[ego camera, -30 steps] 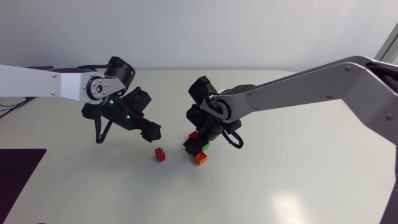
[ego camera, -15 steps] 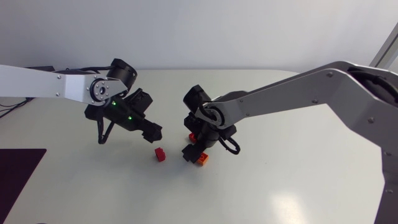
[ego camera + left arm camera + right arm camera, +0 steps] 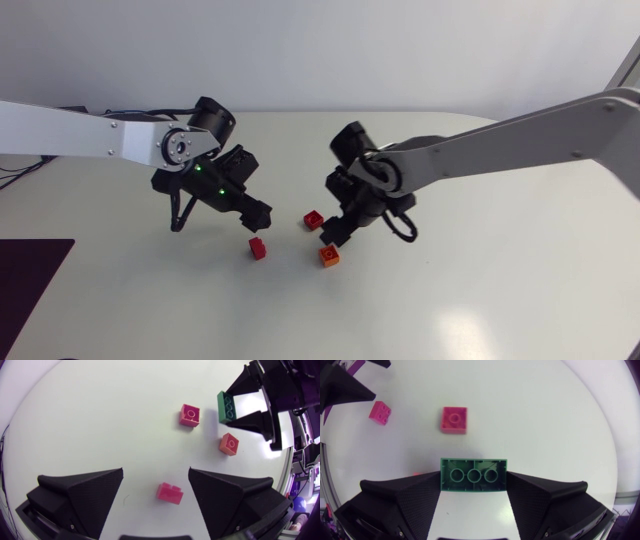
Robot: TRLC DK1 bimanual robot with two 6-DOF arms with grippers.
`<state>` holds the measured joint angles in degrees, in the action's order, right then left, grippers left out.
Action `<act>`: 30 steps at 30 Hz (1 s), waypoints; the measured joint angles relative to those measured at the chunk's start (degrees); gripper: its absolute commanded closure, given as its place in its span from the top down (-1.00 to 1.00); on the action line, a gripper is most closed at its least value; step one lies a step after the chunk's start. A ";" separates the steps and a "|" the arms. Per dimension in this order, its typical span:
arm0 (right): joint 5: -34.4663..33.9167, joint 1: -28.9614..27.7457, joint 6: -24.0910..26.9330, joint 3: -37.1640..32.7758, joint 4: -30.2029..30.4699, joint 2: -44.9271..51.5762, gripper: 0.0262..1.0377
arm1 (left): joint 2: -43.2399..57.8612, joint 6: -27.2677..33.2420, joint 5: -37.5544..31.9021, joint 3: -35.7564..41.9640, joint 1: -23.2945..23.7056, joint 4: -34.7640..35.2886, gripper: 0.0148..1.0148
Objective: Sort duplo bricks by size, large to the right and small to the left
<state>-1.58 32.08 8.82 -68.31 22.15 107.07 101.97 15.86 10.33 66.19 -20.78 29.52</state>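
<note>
Clamped on the green brick (image 3: 474,476), my right gripper (image 3: 338,228) moved it clear of the orange brick (image 3: 328,257) and rightward, toward the large side; my left gripper (image 3: 155,472), fingers apart, neared a red brick (image 3: 170,493).

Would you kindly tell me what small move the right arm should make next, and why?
Probably swing the right arm rightward with the green brick: its jaws are shut on that long brick, held off the table near the small red brick and orange brick, and large bricks belong on the right.
</note>
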 measured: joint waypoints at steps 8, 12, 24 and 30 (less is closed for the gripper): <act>-0.22 -16.31 1.99 15.06 -2.67 -14.53 -0.48 | 4.24 0.00 0.07 5.97 -7.30 0.04 0.78; -0.17 -24.28 4.20 22.64 -3.23 -18.86 -0.48 | 6.32 0.02 1.55 8.35 -10.14 0.70 0.78; 0.17 -34.08 8.63 32.11 -6.34 -22.49 0.54 | 10.36 1.07 3.48 11.08 -15.26 2.86 0.78; 1.16 -34.18 8.81 32.28 -6.25 -23.54 0.83 | 12.26 2.67 3.45 11.76 -16.72 3.50 0.77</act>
<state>-0.43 -2.11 17.63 -36.03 15.90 83.53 114.24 18.52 13.78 77.95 -37.50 33.01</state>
